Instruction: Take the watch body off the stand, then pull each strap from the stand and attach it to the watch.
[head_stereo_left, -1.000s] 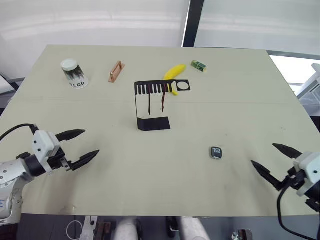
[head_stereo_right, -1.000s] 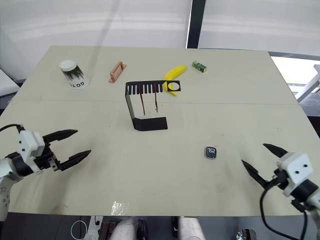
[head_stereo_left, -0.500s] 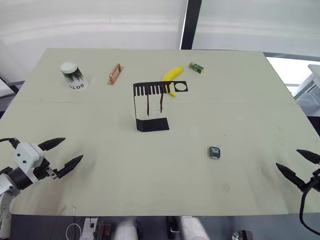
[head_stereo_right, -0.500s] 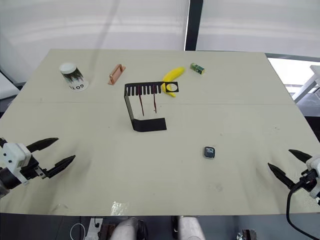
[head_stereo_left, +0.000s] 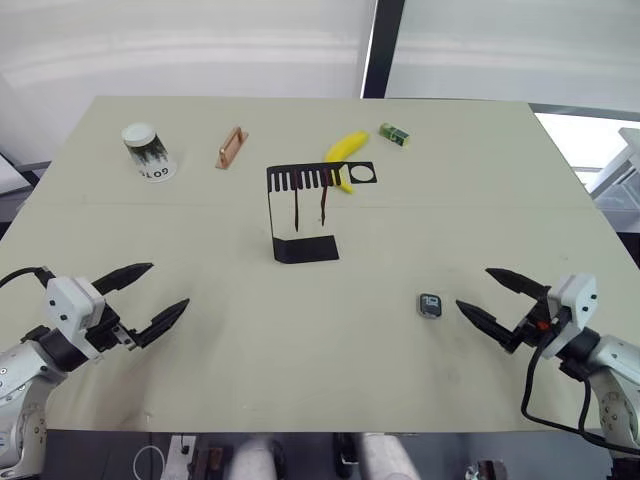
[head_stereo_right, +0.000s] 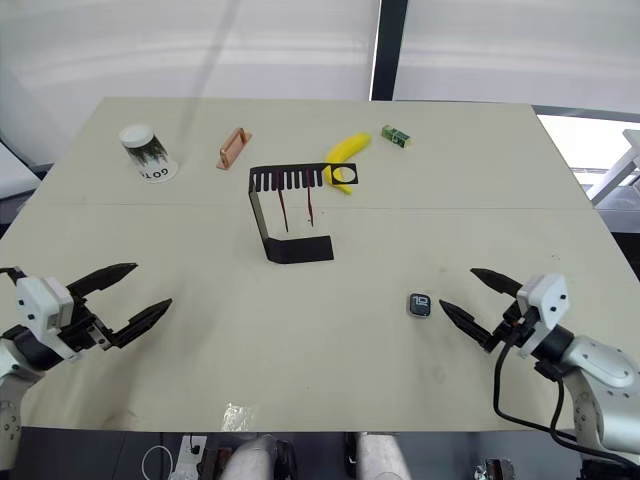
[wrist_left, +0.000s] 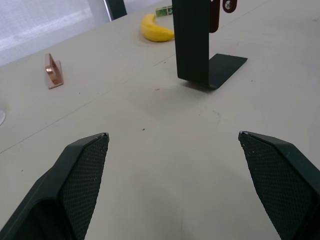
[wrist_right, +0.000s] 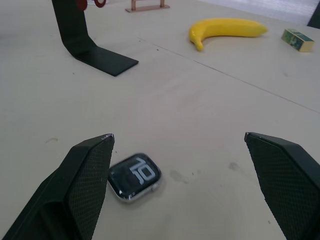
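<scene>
Near the right part of the tabletop's front edge we see the watch body (head_stereo_left: 431, 305) lying flat on the table (head_stereo_left: 200, 230), off the stand (head_stereo_left: 300, 210), with its screen facing up. Our right gripper (head_stereo_left: 490, 297) hovers just beside it, its two black fingers spread wide and holding nothing. Our left gripper (head_stereo_left: 150, 296) is near the front left corner, also wide open and empty. The stand is upright around the middle of the tabletop, and the two straps (head_stereo_left: 310, 206) hang from the slots of its top arm. Toward the far edge lie a banana (head_stereo_left: 347, 152), a small green box (head_stereo_left: 395, 133), a copper handle (head_stereo_left: 231, 146) and a cup (head_stereo_left: 148, 150) standing upside down.
</scene>
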